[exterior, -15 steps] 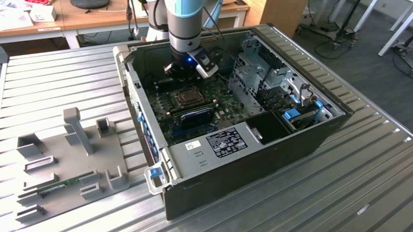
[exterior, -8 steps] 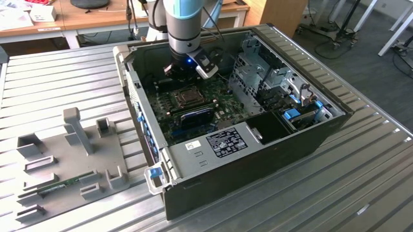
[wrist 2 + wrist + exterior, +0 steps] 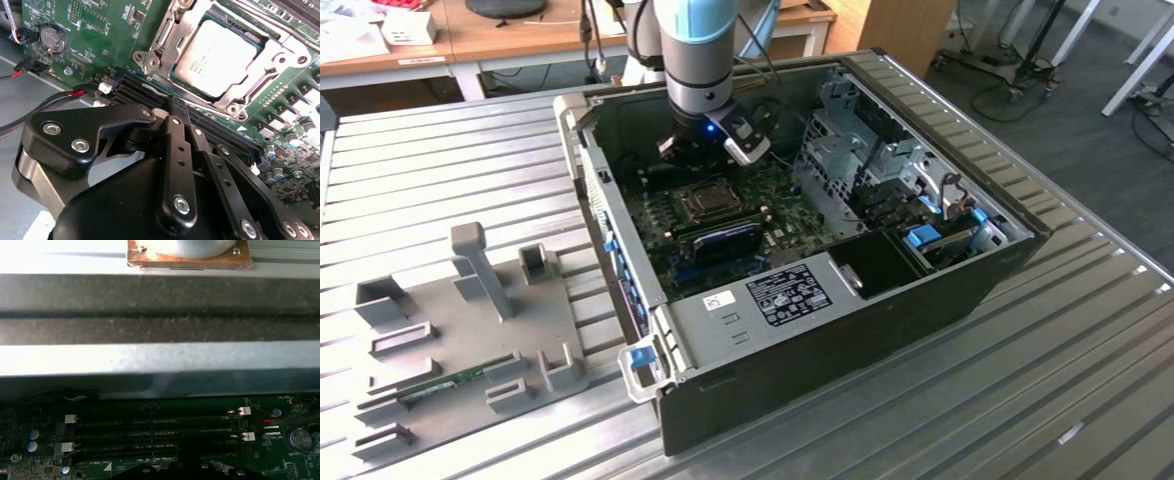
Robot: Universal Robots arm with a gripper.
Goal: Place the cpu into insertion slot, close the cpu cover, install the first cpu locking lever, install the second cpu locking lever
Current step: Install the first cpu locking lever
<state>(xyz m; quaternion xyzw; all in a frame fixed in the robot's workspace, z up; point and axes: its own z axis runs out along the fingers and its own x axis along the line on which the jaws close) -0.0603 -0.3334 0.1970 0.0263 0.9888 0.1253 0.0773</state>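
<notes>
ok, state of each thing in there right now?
chip: seated in the socket, metal top showing
cover plate: down flat around the chip
hand: shut, holding nothing, over the memory slots beside the socket
computer case: side open, board exposed

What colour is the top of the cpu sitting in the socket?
Silver-grey metal; the cpu shows best in the second wrist view, framed by the cpu cover.

The cpu point(image 3: 217, 57) sat in the insertion slot point(image 3: 260, 46), the cpu cover point(image 3: 172, 35) around it (memory slots point(image 3: 150, 92) just beside); the gripper point(image 3: 177, 107) hung over those slots.
</notes>
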